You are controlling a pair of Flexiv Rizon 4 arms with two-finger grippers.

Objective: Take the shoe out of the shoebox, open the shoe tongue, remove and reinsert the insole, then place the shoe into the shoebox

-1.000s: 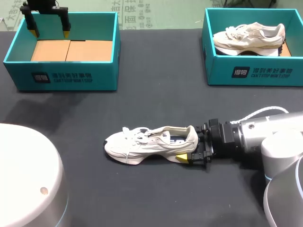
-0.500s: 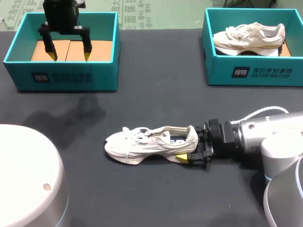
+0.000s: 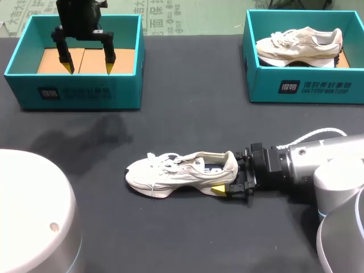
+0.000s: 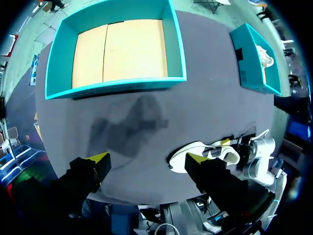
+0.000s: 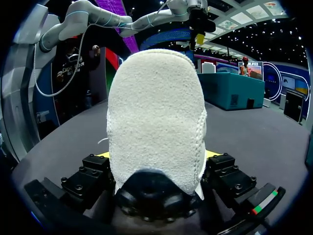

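Note:
A white sneaker (image 3: 182,173) stands on the black table, toe to the left. My right gripper (image 3: 226,177) comes in level from the right and is shut on its heel, one yellow tip showing at the sole. In the right wrist view the knitted heel (image 5: 156,117) fills the space between the fingers of that gripper (image 5: 156,156), which press on both sides. My left gripper (image 3: 88,63) hangs open and empty over the table in front of the empty teal shoebox (image 3: 79,91) at the back left. From the left wrist, its gripper (image 4: 146,161) is high above the table, with the sneaker (image 4: 205,151) beside one finger.
A second teal shoebox (image 3: 307,85) at the back right holds a beige sneaker (image 3: 298,45). My left arm's white base (image 3: 28,216) bulges at the near left. The right arm's body (image 3: 324,170) and its cable lie along the near right.
My left gripper has moved right and towards the table's middle in front of the empty box, still open. The right gripper and the sneaker have stayed put.

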